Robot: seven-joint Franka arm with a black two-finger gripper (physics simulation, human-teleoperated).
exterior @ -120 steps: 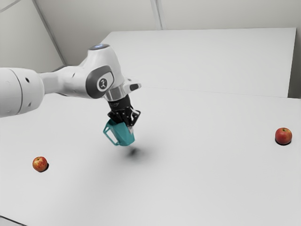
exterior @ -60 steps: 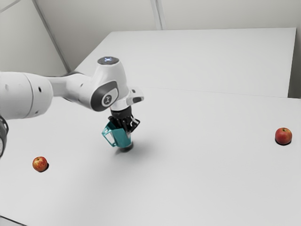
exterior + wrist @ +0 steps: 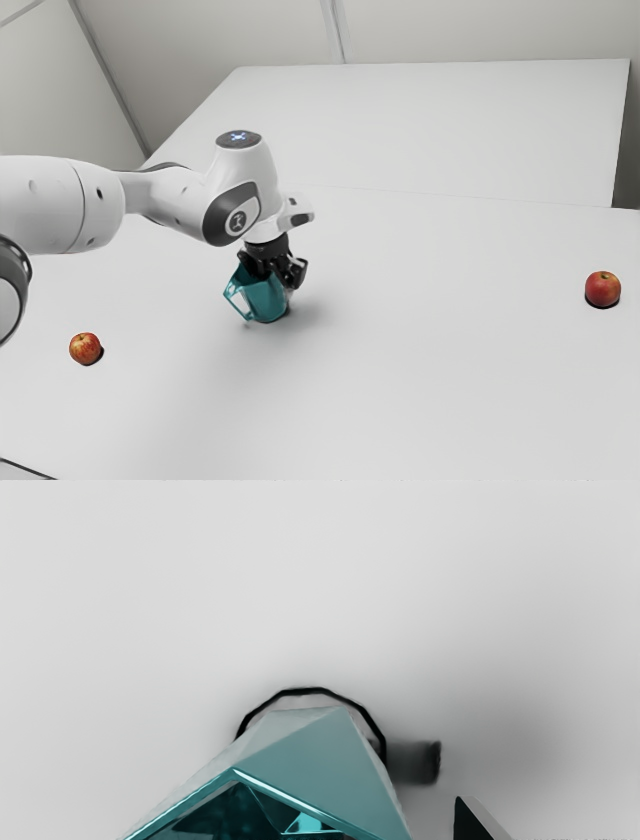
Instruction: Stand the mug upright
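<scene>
My gripper (image 3: 279, 276) is at the top of the teal mug (image 3: 262, 298) in the exterior view. The mug stands low at the table with its base down and its mouth up, and its handle (image 3: 236, 298) points to the exterior view's left. Whether its base lies fully flat, I cannot tell. In the wrist view the mug's faceted outer wall (image 3: 320, 760) and open mouth face my gripper (image 3: 320, 830). One finger (image 3: 475, 820) stands apart from the wall, with a gap between; the other is hidden.
A red-yellow apple (image 3: 86, 348) lies toward the exterior view's left, and a red apple (image 3: 603, 289) far to the exterior view's right. Both rest on the white table (image 3: 430, 360). A dark outline and a dark patch show on the table around the mug's base in the wrist view.
My hand and the mug have come down toward the table, and the mug has tipped more upright. Lately both have shifted slightly to the exterior view's right. The apples have stayed put.
</scene>
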